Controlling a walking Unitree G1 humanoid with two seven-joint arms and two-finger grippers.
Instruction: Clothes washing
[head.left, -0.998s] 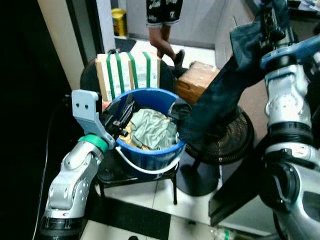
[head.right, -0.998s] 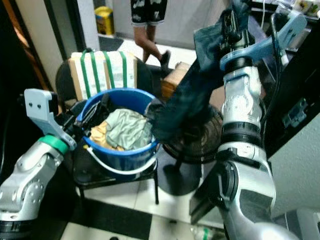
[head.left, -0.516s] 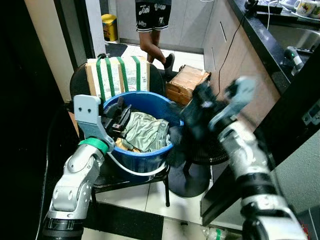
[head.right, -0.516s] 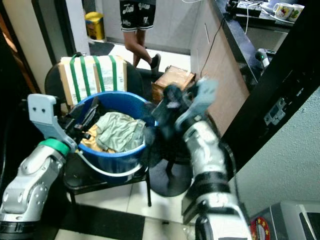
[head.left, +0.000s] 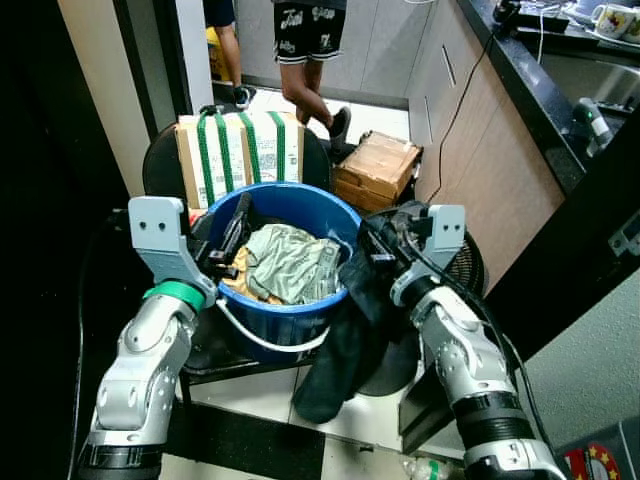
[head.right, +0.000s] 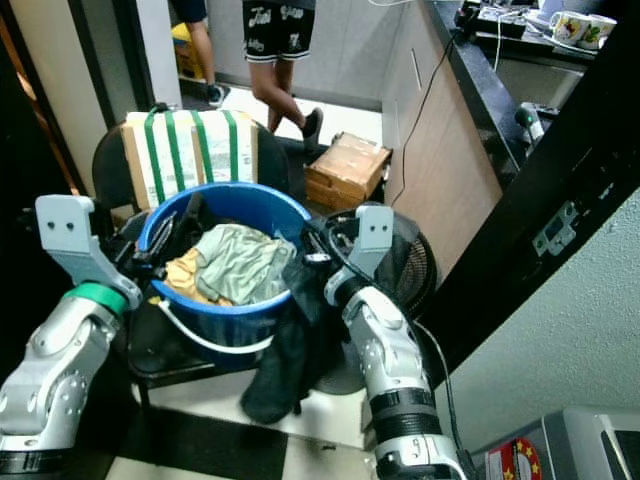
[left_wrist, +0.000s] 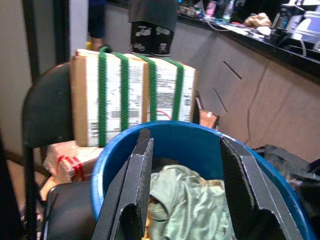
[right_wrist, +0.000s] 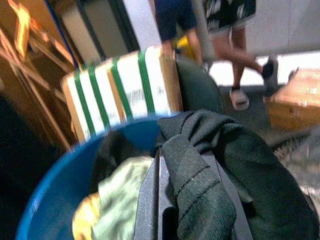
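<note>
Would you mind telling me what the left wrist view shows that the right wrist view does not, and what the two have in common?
Left wrist view alone: the left gripper, open, its fingers apart above the bucket, and a dark countertop cluttered with items.

Right wrist view alone: the right gripper shut on a dark green garment draped over its fingers, and a brown cardboard box on the floor.

Both: the blue bucket, the light green garment inside it, the green-strapped box behind it, and a person's legs.

Bucket mouth crowded with clothes, strapped box close behind
</note>
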